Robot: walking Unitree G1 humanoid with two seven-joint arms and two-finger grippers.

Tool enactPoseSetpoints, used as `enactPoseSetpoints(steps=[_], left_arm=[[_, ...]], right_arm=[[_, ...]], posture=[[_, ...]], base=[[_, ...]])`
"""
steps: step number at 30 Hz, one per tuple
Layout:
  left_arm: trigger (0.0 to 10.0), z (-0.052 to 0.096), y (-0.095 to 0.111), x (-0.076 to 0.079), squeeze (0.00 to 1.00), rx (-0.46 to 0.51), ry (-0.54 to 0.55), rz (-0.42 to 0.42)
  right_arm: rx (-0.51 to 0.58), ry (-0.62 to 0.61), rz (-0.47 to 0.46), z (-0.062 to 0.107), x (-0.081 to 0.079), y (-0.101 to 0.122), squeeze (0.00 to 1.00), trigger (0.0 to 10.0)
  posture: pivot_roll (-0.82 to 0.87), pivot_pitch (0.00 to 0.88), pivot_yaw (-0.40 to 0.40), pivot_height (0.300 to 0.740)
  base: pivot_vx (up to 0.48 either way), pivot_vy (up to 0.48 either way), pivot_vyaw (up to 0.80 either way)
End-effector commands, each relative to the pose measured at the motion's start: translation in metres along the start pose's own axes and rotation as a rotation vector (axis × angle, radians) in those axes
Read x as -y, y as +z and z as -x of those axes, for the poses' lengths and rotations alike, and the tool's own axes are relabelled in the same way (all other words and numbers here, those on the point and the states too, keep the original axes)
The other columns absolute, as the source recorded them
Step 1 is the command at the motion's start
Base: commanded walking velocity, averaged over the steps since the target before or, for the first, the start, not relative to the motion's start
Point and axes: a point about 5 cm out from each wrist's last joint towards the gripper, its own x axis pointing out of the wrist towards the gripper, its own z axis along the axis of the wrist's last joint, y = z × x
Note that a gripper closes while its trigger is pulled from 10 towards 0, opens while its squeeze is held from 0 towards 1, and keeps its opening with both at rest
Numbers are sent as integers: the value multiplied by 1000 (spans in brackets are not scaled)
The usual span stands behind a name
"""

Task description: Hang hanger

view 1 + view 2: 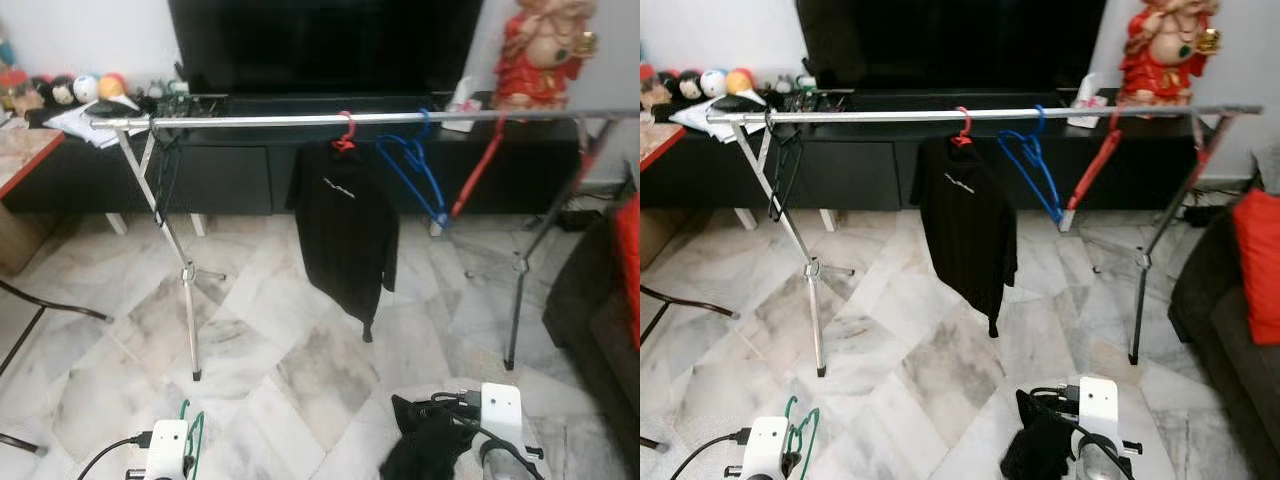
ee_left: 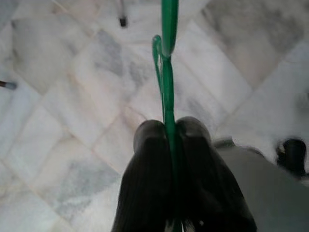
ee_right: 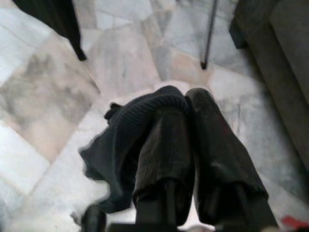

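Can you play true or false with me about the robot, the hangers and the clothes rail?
1. The left gripper is shut on a green hanger. True.
2. The right gripper holds a white towel. False: it is shut on a black garment.
3. A black shirt hangs on a red hanger on the rail. True.
4. The blue hanger lies on the floor. False: it hangs on the rail, beside the black shirt.
5. The green hanger is already on the rail. False: it is low down in the left gripper, above the marble floor.
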Motion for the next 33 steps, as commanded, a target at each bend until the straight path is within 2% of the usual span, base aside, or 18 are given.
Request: enactPoseSetpoints(steps=[1,33], left_arm=[[10000,-1,3,-3,0,5,0,-23],[10000,0,0,1,0,-6,-9,-24]], right_arm=[[17,4,-12,0,-2,3,0,10000],[25,20,-13,0,-4,4,0,10000]], posture=[[-43,0,-19,740],[-49,0,-25,740]], base=[[-277,0,0],[-281,0,0]])
